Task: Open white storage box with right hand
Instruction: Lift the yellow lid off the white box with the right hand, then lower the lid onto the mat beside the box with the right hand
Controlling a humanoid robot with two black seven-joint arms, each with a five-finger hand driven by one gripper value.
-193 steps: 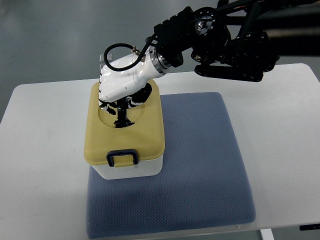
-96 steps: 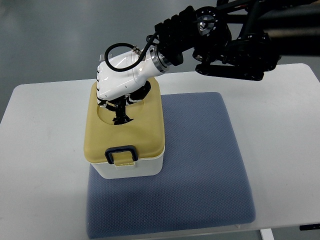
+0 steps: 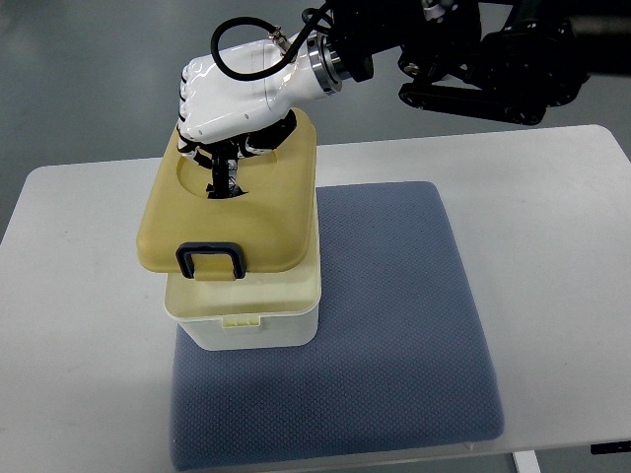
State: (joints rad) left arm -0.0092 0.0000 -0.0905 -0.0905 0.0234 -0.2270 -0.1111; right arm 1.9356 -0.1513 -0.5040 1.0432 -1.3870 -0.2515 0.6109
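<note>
Your right hand is clamped on the yellow lid and has just lifted it clear of the white storage box below, so the box is now open.

My one camera looked steeply down from my own side, set high enough to take in nearly the whole white table with grey floor beyond its far edge. The blue mat lay near the middle, its near edge at the bottom of the frame. My right arm came in above the mat, from the right.
</note>
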